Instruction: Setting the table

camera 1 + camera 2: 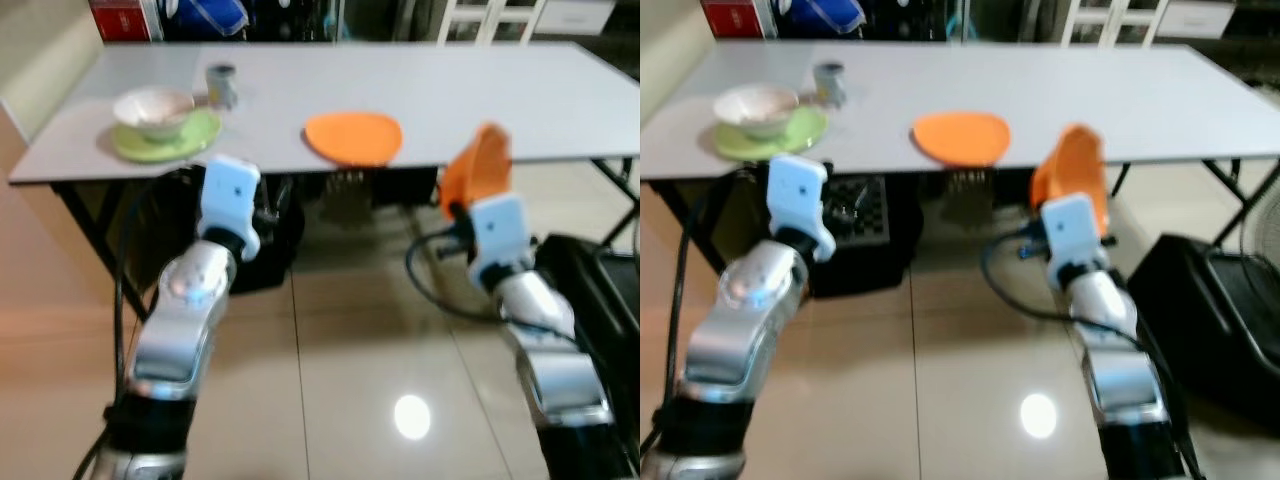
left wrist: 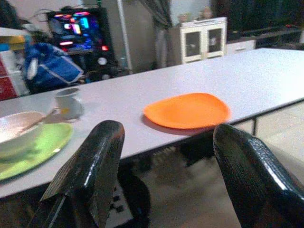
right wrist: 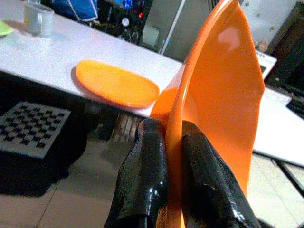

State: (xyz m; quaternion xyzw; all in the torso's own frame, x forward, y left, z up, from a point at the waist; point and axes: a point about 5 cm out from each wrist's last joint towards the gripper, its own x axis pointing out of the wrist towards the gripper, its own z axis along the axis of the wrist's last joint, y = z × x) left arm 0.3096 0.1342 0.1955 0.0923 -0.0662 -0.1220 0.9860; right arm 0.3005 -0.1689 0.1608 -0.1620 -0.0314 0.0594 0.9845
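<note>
Bright, even indoor light falls from above; a round white glare spot sits on the glossy floor (image 1: 412,416). Both eye views are soft with motion blur, edges smeared. The tabletop (image 1: 420,85) is pale and washed out, casting deep shade beneath. In the left wrist view the near black fingers (image 2: 90,175) are sharp, with sheen; the orange plate (image 3: 223,85) shows a soft highlight

orange plate (image 3: 223,95): glossy plastic | table (image 1: 480,90): smooth matt | floor (image 1: 350,350): glossy tile
</note>
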